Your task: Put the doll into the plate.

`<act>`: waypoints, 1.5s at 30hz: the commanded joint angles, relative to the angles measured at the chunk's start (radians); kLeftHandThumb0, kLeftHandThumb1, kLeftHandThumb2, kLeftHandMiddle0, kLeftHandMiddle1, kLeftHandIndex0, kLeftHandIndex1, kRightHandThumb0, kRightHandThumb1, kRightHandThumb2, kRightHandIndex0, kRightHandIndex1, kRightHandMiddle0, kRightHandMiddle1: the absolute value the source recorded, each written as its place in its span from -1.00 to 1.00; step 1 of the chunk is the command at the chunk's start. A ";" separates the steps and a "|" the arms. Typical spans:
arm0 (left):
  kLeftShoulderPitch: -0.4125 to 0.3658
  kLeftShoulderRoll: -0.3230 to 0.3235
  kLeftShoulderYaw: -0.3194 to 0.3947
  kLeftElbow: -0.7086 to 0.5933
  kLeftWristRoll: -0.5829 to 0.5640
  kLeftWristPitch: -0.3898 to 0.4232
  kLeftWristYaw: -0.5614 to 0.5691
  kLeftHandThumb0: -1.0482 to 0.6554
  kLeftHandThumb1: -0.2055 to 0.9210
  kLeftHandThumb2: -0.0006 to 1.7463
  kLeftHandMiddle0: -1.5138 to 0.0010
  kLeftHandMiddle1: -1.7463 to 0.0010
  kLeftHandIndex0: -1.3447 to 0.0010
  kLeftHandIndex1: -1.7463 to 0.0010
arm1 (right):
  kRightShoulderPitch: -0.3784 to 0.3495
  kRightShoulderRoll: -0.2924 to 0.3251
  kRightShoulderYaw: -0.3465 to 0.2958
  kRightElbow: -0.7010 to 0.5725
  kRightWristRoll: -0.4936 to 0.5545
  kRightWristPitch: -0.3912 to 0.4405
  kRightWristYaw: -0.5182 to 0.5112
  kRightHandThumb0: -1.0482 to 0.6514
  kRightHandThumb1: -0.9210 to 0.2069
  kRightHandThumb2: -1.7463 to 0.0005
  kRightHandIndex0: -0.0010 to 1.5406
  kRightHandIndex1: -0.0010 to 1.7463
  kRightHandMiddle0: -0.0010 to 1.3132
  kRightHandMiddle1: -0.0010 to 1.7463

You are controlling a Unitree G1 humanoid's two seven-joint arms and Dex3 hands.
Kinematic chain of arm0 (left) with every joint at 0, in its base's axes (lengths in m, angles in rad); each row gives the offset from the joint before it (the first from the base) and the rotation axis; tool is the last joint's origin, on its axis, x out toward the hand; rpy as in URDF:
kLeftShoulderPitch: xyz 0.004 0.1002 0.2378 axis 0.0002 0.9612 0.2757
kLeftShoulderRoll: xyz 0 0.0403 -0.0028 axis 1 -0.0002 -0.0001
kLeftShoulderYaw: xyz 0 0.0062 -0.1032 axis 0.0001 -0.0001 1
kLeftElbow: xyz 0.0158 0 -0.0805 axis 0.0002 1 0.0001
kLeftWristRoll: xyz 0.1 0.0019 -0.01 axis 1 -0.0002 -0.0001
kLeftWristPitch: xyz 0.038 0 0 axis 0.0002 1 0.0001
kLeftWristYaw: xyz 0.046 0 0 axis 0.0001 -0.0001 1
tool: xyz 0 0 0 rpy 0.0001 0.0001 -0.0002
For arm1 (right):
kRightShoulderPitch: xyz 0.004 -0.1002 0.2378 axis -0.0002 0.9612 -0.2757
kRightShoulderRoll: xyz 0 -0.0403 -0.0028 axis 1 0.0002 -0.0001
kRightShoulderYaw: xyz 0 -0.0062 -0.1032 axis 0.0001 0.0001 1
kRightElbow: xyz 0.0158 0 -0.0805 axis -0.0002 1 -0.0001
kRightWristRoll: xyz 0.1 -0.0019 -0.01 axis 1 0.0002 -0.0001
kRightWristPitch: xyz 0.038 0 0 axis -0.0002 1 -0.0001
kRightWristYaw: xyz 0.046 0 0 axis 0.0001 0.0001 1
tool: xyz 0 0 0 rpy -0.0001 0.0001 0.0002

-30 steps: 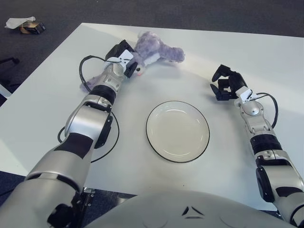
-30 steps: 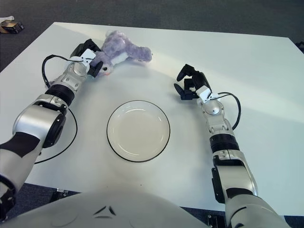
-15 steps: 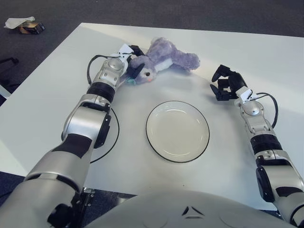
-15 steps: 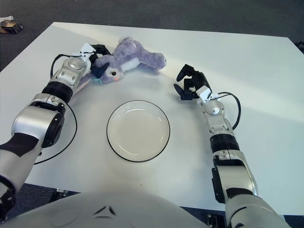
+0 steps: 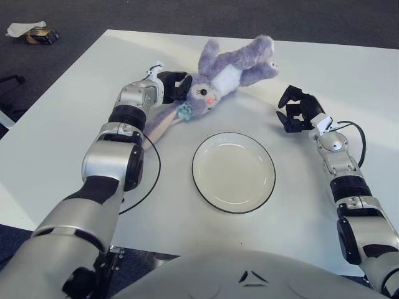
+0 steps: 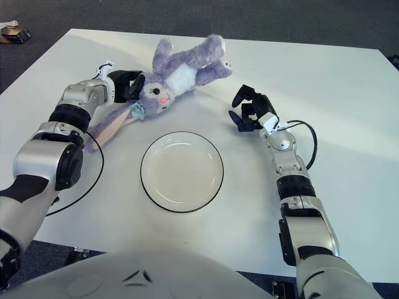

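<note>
The purple plush rabbit doll (image 5: 227, 78) is held at its head by the closed left hand (image 5: 173, 86), its long axis running up and away to the hand's right. The white black-rimmed round plate (image 5: 233, 171) lies below and right of that hand on the white table (image 5: 75, 131). The right hand (image 5: 294, 112), curled and empty, is seen beside the plate's right.

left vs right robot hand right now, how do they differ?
The left robot hand is closed on the purple doll at its head; the right robot hand holds nothing, fingers curled. The left sits beyond the plate on its left side, the right on its right side. Both show over the white table.
</note>
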 commanded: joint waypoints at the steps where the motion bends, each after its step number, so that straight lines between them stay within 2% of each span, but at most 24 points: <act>1: 0.039 -0.018 -0.005 -0.010 -0.025 0.048 -0.071 0.22 -0.11 0.54 0.32 -1.00 0.25 -1.00 | 0.045 0.002 0.017 0.055 -0.008 0.030 0.029 -0.26 -0.28 -0.22 0.31 1.00 -0.30 1.00; 3: 0.045 -0.019 -0.009 -0.018 -0.035 0.045 -0.107 0.22 -0.21 0.62 0.26 -1.00 0.18 -1.00 | 0.043 0.000 0.014 0.060 -0.008 0.024 0.026 -0.26 -0.28 -0.22 0.31 1.00 -0.30 1.00; 6: 0.059 -0.025 -0.022 -0.026 -0.041 0.014 -0.165 0.22 -0.58 0.87 -0.07 -1.00 0.05 -0.95 | 0.041 -0.005 0.002 0.067 -0.009 0.006 0.008 -0.26 -0.29 -0.22 0.31 1.00 -0.30 1.00; 8: 0.066 -0.027 -0.035 -0.030 -0.036 -0.009 -0.184 0.22 -0.67 0.94 -0.14 -1.00 0.02 -0.95 | 0.046 -0.009 -0.011 0.049 -0.013 -0.006 -0.020 -0.26 -0.30 -0.21 0.30 1.00 -0.31 1.00; 11: 0.072 -0.032 -0.051 -0.040 -0.025 -0.032 -0.188 -0.13 -0.18 0.57 -0.50 -1.00 0.13 -0.98 | 0.074 -0.006 -0.034 -0.031 -0.018 -0.007 -0.071 -0.25 -0.35 -0.17 0.27 1.00 -0.34 1.00; 12: 0.073 -0.033 -0.053 -0.041 -0.024 -0.035 -0.188 -0.19 -0.08 0.50 -0.56 -1.00 0.15 -0.99 | 0.081 -0.005 -0.038 -0.047 -0.018 -0.005 -0.080 -0.25 -0.36 -0.16 0.26 1.00 -0.35 1.00; 15: 0.075 -0.040 -0.060 -0.053 -0.023 -0.032 -0.180 -0.26 0.03 0.42 -0.65 -1.00 0.18 -1.00 | 0.117 0.018 -0.051 -0.133 -0.039 -0.022 -0.157 -0.25 -0.38 -0.14 0.24 1.00 -0.36 1.00; 20: 0.077 -0.049 -0.066 -0.067 -0.024 -0.018 -0.167 -0.29 0.08 0.39 -0.69 -1.00 0.19 -1.00 | 0.136 0.039 -0.054 -0.151 -0.088 -0.078 -0.263 -0.24 -0.40 -0.12 0.19 1.00 -0.38 1.00; 24: 0.073 -0.058 -0.072 -0.069 -0.021 -0.002 -0.151 -0.30 0.08 0.38 -0.70 -1.00 0.19 -1.00 | 0.122 0.036 -0.042 -0.097 -0.215 -0.189 -0.448 -0.24 -0.41 -0.11 0.12 1.00 -0.38 1.00; 29: 0.069 -0.066 -0.068 -0.079 -0.028 0.019 -0.136 -0.30 0.07 0.39 -0.71 -1.00 0.19 -1.00 | 0.097 0.016 -0.009 -0.059 -0.354 -0.254 -0.605 -0.24 -0.44 -0.08 0.01 1.00 -0.40 1.00; 33: 0.071 -0.072 -0.062 -0.090 -0.034 0.026 -0.124 -0.30 0.07 0.39 -0.71 -1.00 0.18 -1.00 | 0.080 0.000 0.012 -0.027 -0.407 -0.279 -0.671 -0.23 -0.47 -0.06 -0.04 1.00 -0.42 1.00; 40: 0.075 -0.082 -0.057 -0.099 -0.034 0.026 -0.095 -0.30 0.05 0.40 -0.70 -1.00 0.17 -1.00 | 0.061 -0.028 0.047 0.005 -0.458 -0.295 -0.723 -0.23 -0.51 -0.03 -0.19 1.00 -0.44 1.00; 42: 0.076 -0.084 -0.056 -0.100 -0.034 0.029 -0.087 -0.30 0.04 0.41 -0.70 -1.00 0.17 -1.00 | 0.060 -0.036 0.056 0.010 -0.474 -0.297 -0.740 -0.01 -0.35 -0.14 -0.22 0.90 -0.47 1.00; 45: 0.077 -0.087 -0.055 -0.101 -0.035 0.033 -0.082 -0.31 0.02 0.43 -0.69 -1.00 0.16 -1.00 | 0.058 -0.044 0.066 0.016 -0.491 -0.299 -0.761 0.15 -0.25 -0.19 -0.24 0.78 -0.47 1.00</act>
